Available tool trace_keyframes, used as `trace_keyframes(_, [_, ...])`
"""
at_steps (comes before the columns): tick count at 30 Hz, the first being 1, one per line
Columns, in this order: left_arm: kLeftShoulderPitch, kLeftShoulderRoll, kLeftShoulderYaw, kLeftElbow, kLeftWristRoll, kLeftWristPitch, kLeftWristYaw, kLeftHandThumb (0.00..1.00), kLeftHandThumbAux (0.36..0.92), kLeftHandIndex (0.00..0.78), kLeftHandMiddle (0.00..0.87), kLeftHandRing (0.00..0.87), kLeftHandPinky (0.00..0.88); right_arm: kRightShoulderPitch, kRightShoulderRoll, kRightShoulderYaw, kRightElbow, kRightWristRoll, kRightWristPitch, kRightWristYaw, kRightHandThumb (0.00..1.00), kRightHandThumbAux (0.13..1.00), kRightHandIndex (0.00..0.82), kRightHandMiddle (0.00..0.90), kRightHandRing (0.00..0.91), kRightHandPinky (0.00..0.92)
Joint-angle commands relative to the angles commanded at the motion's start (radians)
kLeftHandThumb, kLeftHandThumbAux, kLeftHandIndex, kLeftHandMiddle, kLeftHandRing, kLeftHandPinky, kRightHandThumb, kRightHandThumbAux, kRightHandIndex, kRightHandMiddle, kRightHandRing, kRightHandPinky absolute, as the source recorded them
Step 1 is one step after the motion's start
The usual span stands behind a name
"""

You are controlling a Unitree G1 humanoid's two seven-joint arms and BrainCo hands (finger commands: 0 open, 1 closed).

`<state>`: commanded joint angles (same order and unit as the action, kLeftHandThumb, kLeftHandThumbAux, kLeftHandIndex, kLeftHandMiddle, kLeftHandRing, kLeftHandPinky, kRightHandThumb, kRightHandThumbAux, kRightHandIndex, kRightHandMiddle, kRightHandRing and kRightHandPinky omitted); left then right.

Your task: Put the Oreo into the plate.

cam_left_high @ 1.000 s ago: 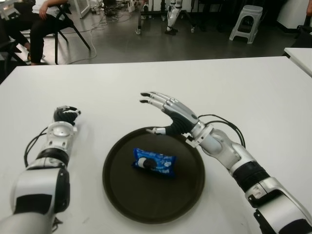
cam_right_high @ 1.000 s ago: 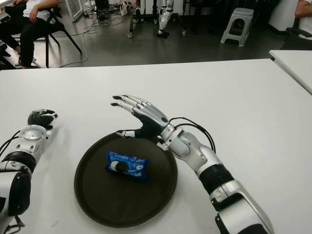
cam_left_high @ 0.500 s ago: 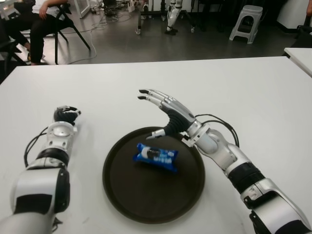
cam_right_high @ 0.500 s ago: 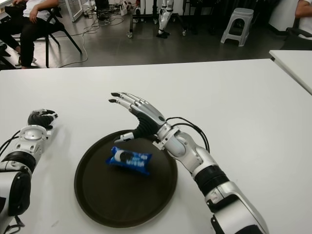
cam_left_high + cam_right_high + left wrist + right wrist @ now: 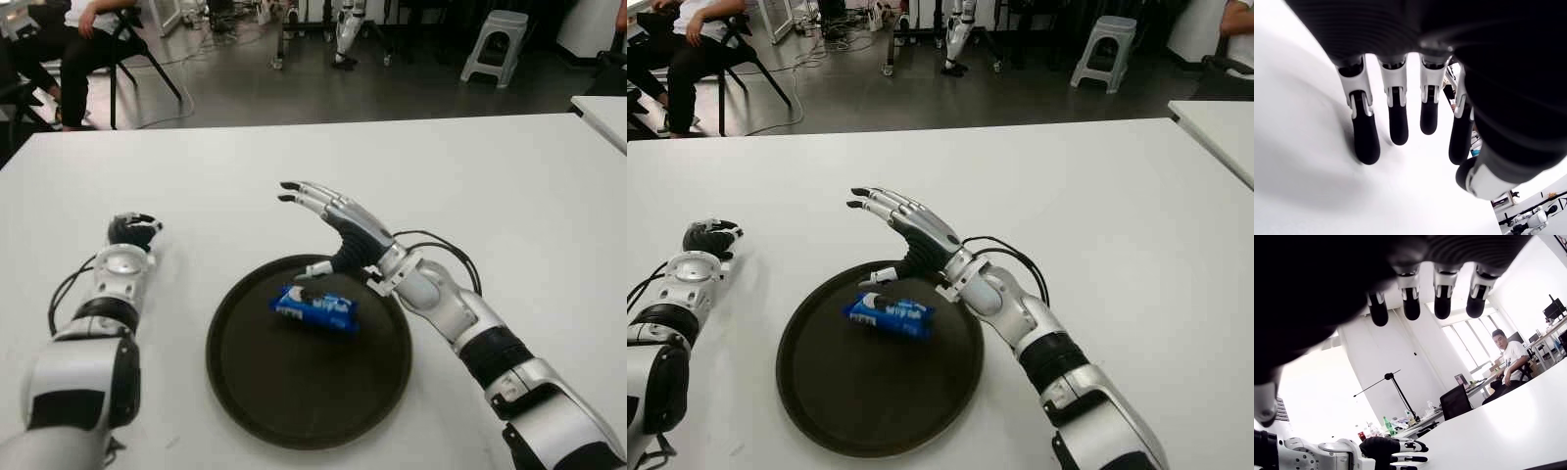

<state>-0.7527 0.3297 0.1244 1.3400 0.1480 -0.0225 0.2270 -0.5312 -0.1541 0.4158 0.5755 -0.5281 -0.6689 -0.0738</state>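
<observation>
The Oreo (image 5: 314, 307) is a blue packet lying inside the dark round plate (image 5: 294, 397), toward its far rim. My right hand (image 5: 323, 227) hovers over that far rim, open, fingers stretched toward the far left, the thumb pointing down just beyond the packet. Whether the thumb touches the packet I cannot tell. The right wrist view shows its fingertips (image 5: 1411, 308) spread with nothing between them. My left hand (image 5: 133, 229) shows at the left of the plate on the white table (image 5: 509, 196), fingers (image 5: 1365, 142) relaxed and holding nothing.
A second white table (image 5: 603, 110) juts in at the far right. Beyond the table's far edge are a seated person on a chair (image 5: 73, 44), a grey stool (image 5: 496, 44) and cables on the floor. A black cable (image 5: 446, 245) loops off my right forearm.
The Oreo packet has slid and turned within the plate, ending nearer the far rim under my right thumb. The right hand shifted slightly farther and left. The left hand has not moved.
</observation>
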Motion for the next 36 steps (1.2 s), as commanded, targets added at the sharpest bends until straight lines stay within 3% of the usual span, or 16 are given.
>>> trace_keyframes(22, [0.002,-0.001,0.006,-0.001,-0.004,-0.004,0.003,0.677,0.722,0.399,0.174,0.178,0.152,0.002,0.007,-0.008,-0.003,-0.014,0.037,-0.026,0.000,0.505,0.000,0.000,0.000,0.000])
trace_keyframes(31, [0.002,-0.002,0.000,-0.001,0.002,-0.001,0.003,0.678,0.722,0.399,0.184,0.191,0.180,-0.159,-0.085,-0.081,0.311,-0.010,-0.023,-0.147,0.000,0.545,0.000,0.000,0.000,0.000])
trace_keyframes(36, [0.003,-0.003,0.001,-0.002,-0.002,-0.004,-0.002,0.677,0.723,0.398,0.175,0.182,0.161,-0.206,-0.120,-0.076,0.469,-0.046,-0.002,-0.255,0.000,0.563,0.000,0.000,0.000,0.000])
